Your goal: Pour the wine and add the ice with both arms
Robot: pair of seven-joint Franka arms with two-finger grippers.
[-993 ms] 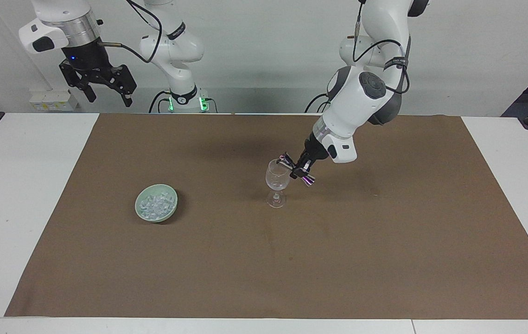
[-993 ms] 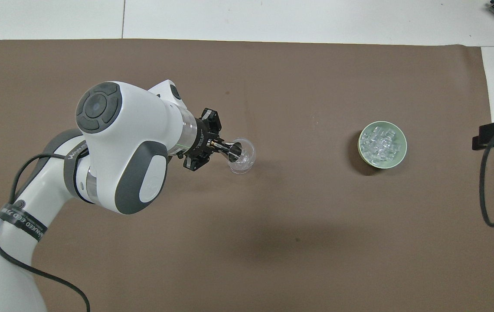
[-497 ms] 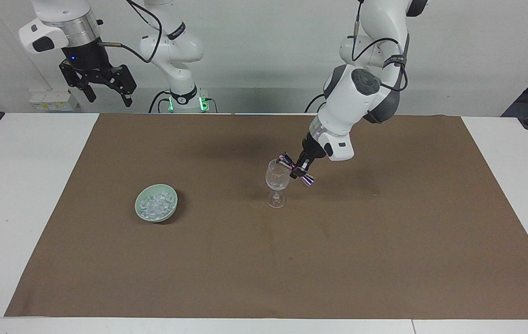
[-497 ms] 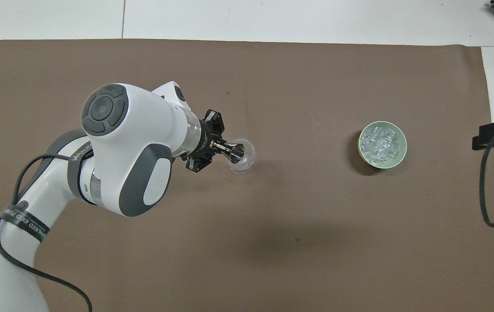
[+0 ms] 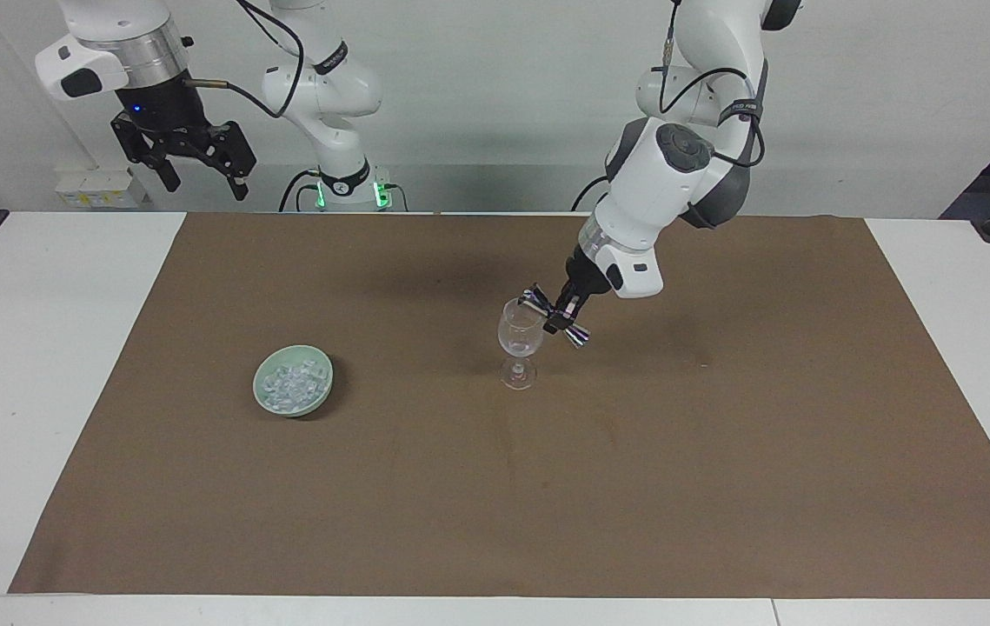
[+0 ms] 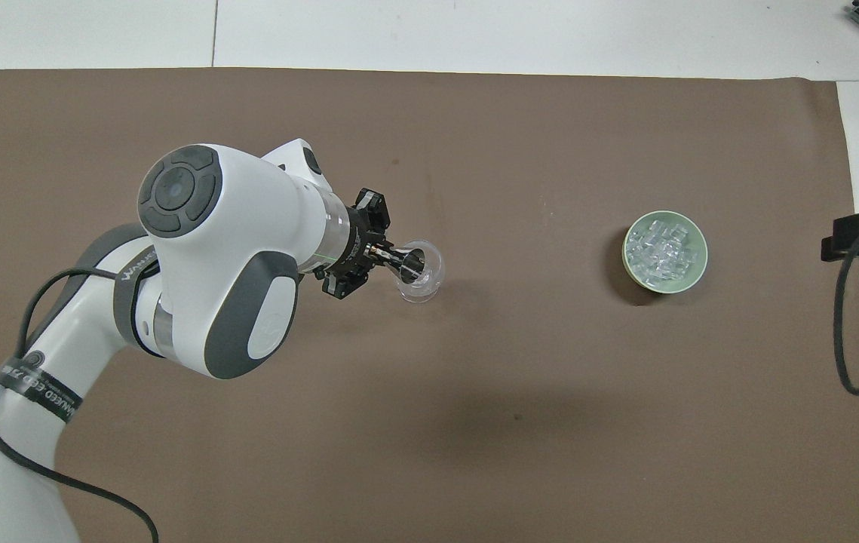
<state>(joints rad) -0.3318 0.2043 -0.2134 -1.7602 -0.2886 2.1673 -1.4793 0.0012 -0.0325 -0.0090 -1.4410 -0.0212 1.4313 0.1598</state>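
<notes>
Ice (image 5: 292, 383) sits heaped in a pale green bowl (image 5: 321, 393) on the brown mat (image 5: 720, 487), toward the right arm's end of the table, and a few clear chunks show low in the stemmed glass (image 5: 519, 341) standing upright near the middle of the mat, well apart from the bowl. Over that glass is the left gripper (image 5: 544, 309), reaching down at a slant from the left arm (image 5: 664, 187), its fingertips right at the rim on the side toward the left arm's end; whether anything is pinched between them I can't make out. From overhead the left gripper (image 6: 397, 262) covers part of the glass's mouth (image 6: 429, 265). Up high, the right gripper (image 5: 199, 178) hangs waiting above the table's edge by its own base, fingers spread wide, holding nothing
</notes>
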